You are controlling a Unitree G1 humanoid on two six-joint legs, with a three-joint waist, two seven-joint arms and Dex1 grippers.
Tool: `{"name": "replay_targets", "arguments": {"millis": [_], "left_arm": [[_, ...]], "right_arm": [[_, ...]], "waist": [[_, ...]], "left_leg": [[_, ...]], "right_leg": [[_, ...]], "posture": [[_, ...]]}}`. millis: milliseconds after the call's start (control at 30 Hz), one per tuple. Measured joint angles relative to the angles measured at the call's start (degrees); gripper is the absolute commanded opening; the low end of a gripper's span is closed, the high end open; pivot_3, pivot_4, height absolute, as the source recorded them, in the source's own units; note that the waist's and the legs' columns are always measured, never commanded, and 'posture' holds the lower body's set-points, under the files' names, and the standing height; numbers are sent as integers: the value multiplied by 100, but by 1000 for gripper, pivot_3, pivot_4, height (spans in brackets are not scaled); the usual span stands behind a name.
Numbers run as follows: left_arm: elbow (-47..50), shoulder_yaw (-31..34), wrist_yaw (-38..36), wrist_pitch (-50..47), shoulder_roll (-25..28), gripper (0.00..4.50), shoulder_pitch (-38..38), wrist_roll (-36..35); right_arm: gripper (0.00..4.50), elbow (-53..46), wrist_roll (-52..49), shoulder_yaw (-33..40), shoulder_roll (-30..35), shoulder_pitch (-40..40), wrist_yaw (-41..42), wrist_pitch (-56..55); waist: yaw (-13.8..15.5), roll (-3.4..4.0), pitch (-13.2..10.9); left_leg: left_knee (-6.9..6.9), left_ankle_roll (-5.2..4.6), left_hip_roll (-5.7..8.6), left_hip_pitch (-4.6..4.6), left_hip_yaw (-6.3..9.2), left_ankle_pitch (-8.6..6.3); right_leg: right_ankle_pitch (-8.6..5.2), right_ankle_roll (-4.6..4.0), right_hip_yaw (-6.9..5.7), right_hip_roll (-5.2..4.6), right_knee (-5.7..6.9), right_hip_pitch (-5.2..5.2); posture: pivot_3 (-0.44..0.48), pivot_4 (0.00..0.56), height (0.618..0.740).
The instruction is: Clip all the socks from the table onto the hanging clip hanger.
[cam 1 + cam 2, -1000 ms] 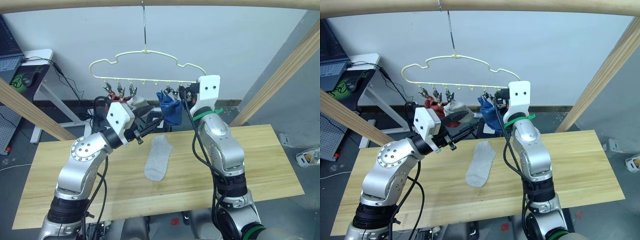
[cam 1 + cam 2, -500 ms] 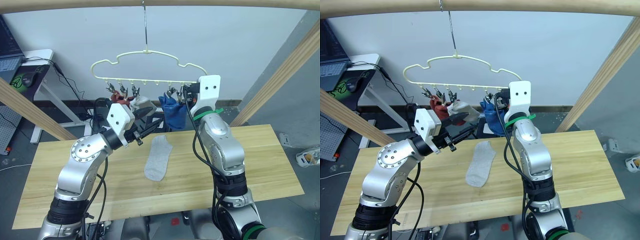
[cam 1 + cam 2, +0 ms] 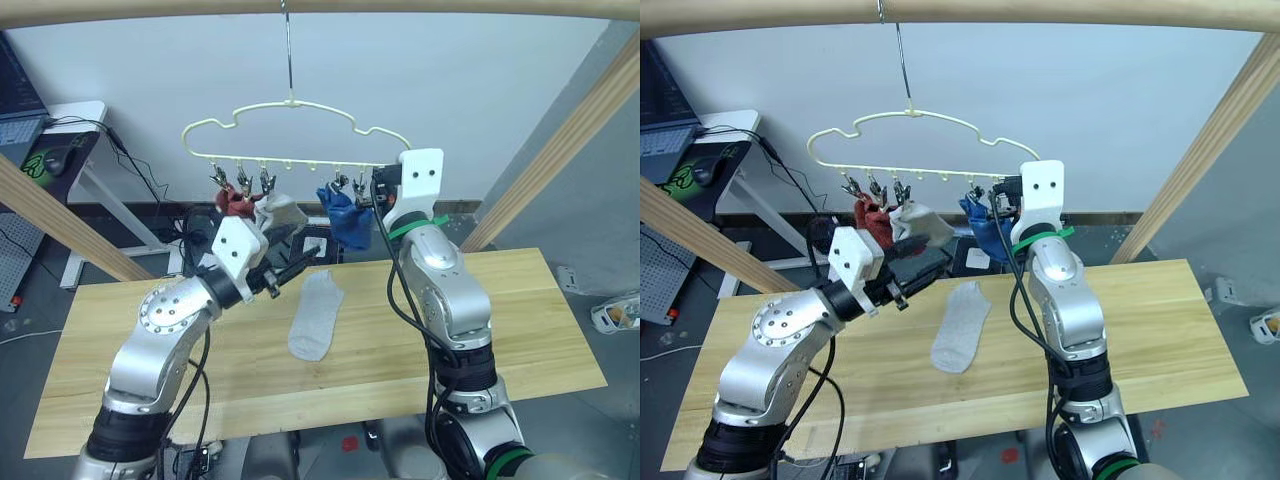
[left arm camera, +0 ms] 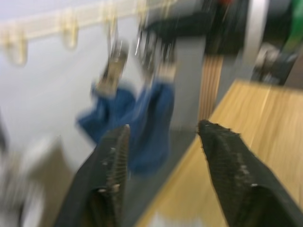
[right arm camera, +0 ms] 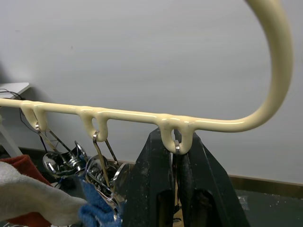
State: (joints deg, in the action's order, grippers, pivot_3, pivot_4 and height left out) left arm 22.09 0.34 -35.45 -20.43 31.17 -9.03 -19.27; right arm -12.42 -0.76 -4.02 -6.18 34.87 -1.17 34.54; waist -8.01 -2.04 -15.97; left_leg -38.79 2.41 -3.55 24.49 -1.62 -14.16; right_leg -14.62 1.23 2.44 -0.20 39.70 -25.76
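Clip hanger [image 3: 296, 130]: pale yellow wire with a cloud-like outline, hung by its metal hook from the wooden pole [image 3: 300, 6] overhead; it hangs above the far edge of the table.
Clips [image 5: 102, 163]: small metal ones in a row under the hanger's lower bar.
Hung socks: below the hanger's left part, a rust red sock [image 3: 869, 214] and a light grey sock [image 3: 921, 219] side by side; below its right part, a blue sock [image 3: 347, 217].
Sock on table [image 3: 314, 314]: one light grey ankle sock, flat on the wood, below the hanger's middle and between the two arms.
Table [image 3: 540, 330]: long, pale yellow planks, under and in front of the hanger.
Right gripper [image 5: 175, 163]: raised to the hanger's right end, fingers pressed narrowly together around the clip hanging from the last loop of the bar.
Left gripper [image 4: 163, 142]: below the hanger's left half, near the hung grey sock, fingers spread wide with nothing between them; the blue sock shows beyond them.
White desk [image 3: 75, 125]: left of the hanger, against the wall, cables trailing down.
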Motion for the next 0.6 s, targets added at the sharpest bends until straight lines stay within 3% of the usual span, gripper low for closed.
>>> {"name": "replay_targets", "arguments": {"millis": [100, 333, 600], "left_arm": [[-98, -68, 386, -187, -206, 4446, 260, 289], [-1027, -673, 1154, -323, -1144, 4478, 287, 872], [-2769, -840, 1526, -120, -1798, 4478, -589, 1316]], "right_arm": [[0, -3, 0, 2, 21, 2, -7, 33], [0, -114, 1, -2, 88, 20, -6, 197], [0, -394, 0, -45, 159, -5, 4, 485]], "waist": [[3, 0, 0], [5, -1, -1], [1, -2, -3]], "left_leg": [[-8, 0, 1, -3, -2, 0], [-11, -1, 4, -7, -9, 0], [-10, -1, 4, -9, -7, -1]], "right_leg": [[0, 0, 0, 0, 12, 0], [0, 1, -1, -1, 15, 0], [0, 0, -3, 14, 14, 1]], "posture": [[-192, 252, 740], [-209, 283, 740], [-242, 310, 740]]}}
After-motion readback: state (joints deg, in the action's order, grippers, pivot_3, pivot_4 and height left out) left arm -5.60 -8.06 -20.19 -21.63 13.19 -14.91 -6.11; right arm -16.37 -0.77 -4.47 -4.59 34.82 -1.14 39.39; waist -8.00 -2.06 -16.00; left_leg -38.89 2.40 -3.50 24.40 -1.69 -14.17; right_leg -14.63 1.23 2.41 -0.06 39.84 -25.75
